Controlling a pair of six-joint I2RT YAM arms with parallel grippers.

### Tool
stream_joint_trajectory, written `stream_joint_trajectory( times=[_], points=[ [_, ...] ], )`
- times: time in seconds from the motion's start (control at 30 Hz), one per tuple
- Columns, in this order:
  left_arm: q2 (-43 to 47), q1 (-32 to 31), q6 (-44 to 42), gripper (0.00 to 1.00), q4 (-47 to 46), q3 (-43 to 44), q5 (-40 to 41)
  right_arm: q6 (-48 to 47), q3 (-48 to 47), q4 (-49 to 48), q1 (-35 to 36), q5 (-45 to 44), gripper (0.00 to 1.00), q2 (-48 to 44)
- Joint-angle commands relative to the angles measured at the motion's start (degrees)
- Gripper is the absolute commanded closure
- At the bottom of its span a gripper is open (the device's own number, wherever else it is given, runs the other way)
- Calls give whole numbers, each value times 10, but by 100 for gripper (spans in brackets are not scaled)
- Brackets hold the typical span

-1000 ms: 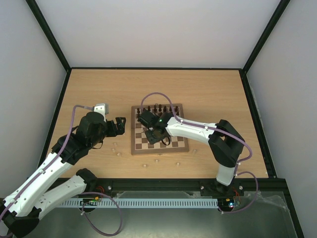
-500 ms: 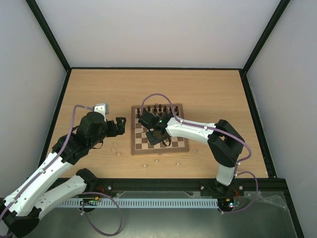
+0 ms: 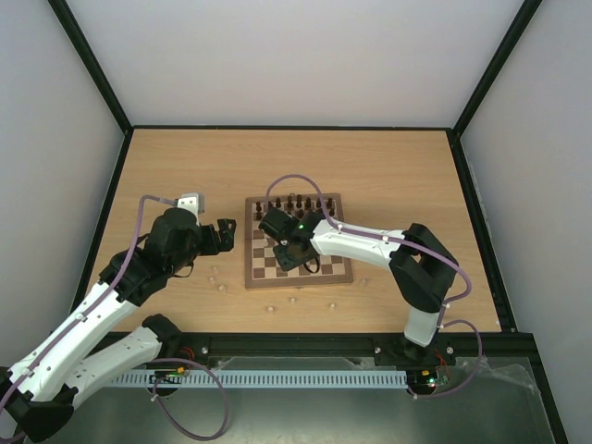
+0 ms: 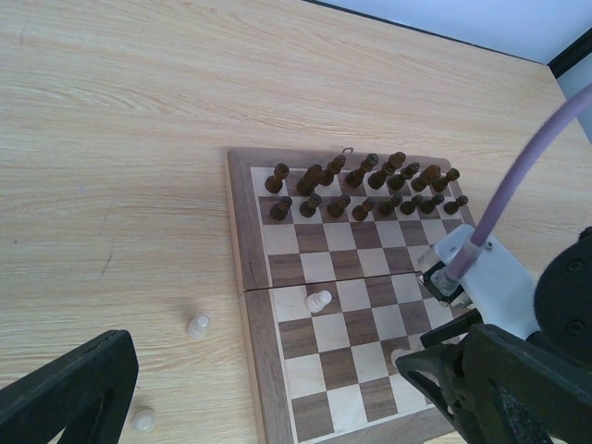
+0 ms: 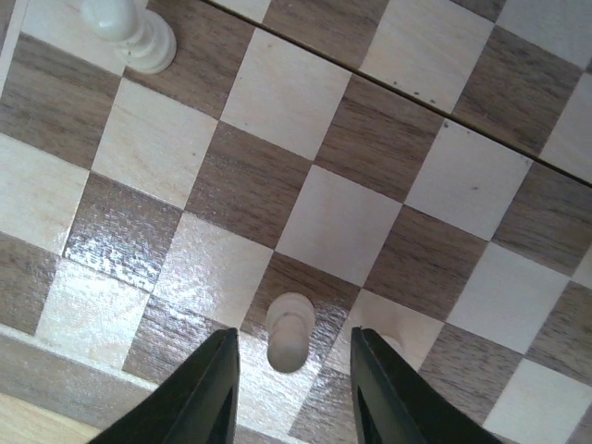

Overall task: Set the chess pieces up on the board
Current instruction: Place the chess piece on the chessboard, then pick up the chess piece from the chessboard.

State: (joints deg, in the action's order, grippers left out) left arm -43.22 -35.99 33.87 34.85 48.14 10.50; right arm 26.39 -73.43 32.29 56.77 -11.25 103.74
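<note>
The board lies mid-table, with dark chess pieces along its two far rows; the left wrist view shows the same dark pieces. My right gripper hovers low over the board's near-left part. Its jaws stand open around an upright pale pawn without touching it, close to the board's edge. Another pale piece stands a few squares away, also seen from the left wrist. My left gripper hangs open and empty just left of the board.
Loose pale pieces stand on the table left of the board and in front of it. The right arm's wrist and purple cable lie over the board's right side. Black frame rails border the table.
The right gripper's jaws have parted and let go of the pale pawn, which now stands on the board. Both arms have barely moved.
</note>
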Motion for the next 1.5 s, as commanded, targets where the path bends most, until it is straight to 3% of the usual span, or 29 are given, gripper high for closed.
stream_joint_trajectory(
  times=[0.0,0.43,0.63,0.7,0.97,1.23,1.47],
  points=[
    [-1,-1,-1,1,-9,-4,0,2,18,4,5,-6,61,-52],
    [-86,-1,3,1,-11,8,-20,4,125,-82,9,-21,20,-204],
    [-150,-1,6,1,-3,34,-24,28,204,-127,9,-14,11,-302],
    [-168,-1,6,1,0,45,-23,34,230,-134,9,-10,1,-338],
    [-243,-1,6,1,26,97,-8,48,292,-124,9,-2,2,-446],
    [-306,-5,7,1,57,133,-28,61,275,-106,8,-118,1,-519],
    [-370,-44,15,1,104,172,-4,57,298,-88,8,-108,1,-585]
  ],
)
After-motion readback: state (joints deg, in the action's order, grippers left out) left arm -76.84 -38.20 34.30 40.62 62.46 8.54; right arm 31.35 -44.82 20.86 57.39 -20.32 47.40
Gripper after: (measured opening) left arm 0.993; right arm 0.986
